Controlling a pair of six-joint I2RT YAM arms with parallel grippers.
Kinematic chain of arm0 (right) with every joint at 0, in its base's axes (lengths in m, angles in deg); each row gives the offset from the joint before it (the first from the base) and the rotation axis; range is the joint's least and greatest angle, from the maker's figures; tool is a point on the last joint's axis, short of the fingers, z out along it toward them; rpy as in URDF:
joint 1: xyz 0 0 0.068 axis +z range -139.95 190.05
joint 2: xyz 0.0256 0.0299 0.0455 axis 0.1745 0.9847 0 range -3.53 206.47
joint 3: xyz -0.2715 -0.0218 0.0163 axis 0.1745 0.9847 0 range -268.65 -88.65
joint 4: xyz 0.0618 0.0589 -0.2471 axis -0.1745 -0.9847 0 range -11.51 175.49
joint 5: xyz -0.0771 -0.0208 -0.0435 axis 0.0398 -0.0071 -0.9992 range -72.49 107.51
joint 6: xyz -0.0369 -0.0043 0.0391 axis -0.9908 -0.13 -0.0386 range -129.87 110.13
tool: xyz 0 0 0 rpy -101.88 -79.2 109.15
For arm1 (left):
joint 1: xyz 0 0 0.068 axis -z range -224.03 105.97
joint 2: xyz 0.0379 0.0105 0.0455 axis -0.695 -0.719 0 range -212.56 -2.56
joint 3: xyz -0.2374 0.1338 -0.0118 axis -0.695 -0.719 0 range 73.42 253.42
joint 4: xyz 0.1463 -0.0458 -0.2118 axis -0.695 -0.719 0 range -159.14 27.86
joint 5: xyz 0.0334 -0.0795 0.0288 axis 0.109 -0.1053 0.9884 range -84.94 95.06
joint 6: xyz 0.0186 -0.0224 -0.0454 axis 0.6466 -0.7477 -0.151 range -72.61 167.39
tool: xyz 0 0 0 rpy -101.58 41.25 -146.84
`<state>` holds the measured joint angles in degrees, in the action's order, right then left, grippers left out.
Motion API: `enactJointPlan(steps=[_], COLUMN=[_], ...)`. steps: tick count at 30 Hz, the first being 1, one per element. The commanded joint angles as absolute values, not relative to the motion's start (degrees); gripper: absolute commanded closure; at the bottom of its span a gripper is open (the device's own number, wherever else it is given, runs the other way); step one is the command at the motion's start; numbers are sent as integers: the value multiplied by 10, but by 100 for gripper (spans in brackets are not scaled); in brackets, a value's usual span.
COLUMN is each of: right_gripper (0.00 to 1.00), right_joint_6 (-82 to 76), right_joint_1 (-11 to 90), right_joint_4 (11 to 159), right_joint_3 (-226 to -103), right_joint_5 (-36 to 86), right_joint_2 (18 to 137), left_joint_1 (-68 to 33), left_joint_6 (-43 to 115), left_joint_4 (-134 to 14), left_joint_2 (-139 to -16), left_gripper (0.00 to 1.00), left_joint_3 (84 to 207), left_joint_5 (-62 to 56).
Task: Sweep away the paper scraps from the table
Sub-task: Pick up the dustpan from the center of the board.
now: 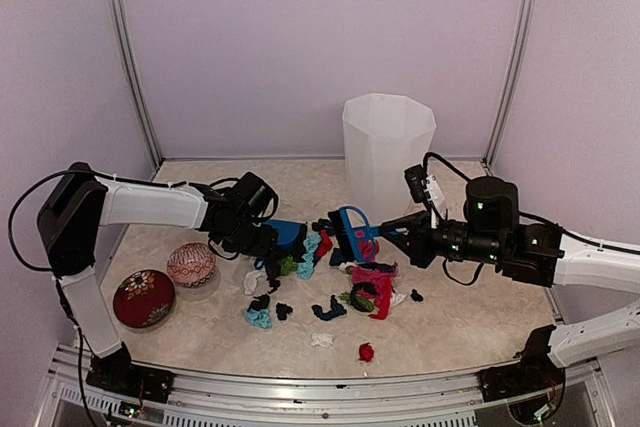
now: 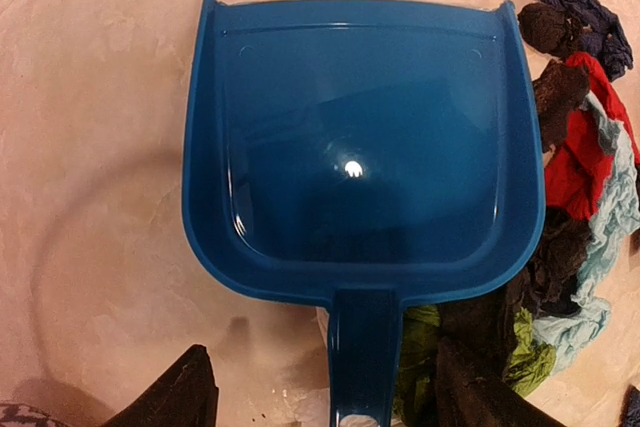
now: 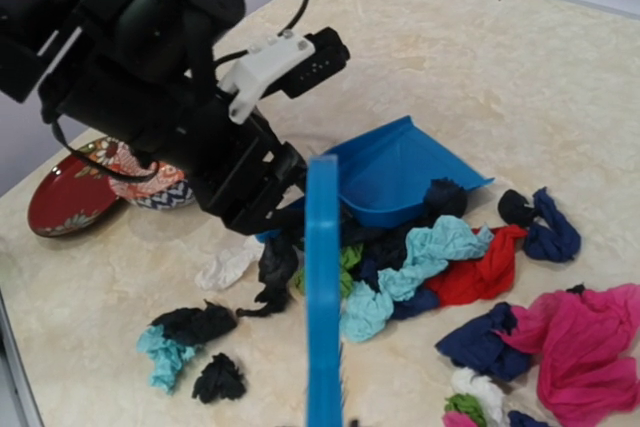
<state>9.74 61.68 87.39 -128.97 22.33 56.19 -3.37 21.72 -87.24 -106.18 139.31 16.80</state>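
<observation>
- Left tool (image 2: 325, 352) stands wide, one finger on either side of the handle of the blue dustpan (image 2: 360, 147), with gaps showing.
- I've got my right tool (image 1: 396, 231) clamped on the blue brush (image 1: 352, 231).
- Paper scraps (image 1: 372, 282) lie heaped on the worktop (image 1: 470, 317) between dustpan and brush, with a few strays nearer me.

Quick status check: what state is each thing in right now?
Dustpan: flat on table, empty.
Left gripper: open, straddling dustpan handle.
Right gripper: shut on brush.
Paper scraps: scattered on table.
Bin: upright.
</observation>
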Motion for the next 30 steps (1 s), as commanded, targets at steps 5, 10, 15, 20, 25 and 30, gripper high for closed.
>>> enactJointPlan(steps=[5,10,15,20,25,30], right_gripper=[100,100,100,100,100,100], right_joint_6=[101,100,98,93,91,90], right_joint_1=[612,612,612,612,612,612], right_joint_4=[874,874,874,868,868,866], right_joint_3=[-1287,-1288,-1291,-1298,-1303,-1305], right_joint_5=[219,217,218,214,215,214], right_joint_2=[564,565,567,572,575,573], left_joint_1=[-42,-43,-46,-48,-50,-51], left_joint_6=[234,239,243,245,247,247], left_joint_4=[-862,-859,-859,-859,-860,-865], left_joint_2=[-1091,-1106,-1115,-1106,-1102,-1105], left_gripper=[34,39,51,65,84,80], left_joint_3=[1417,1425,1437,1441,1447,1450], left_joint_5=[144,132,127,129,128,126])
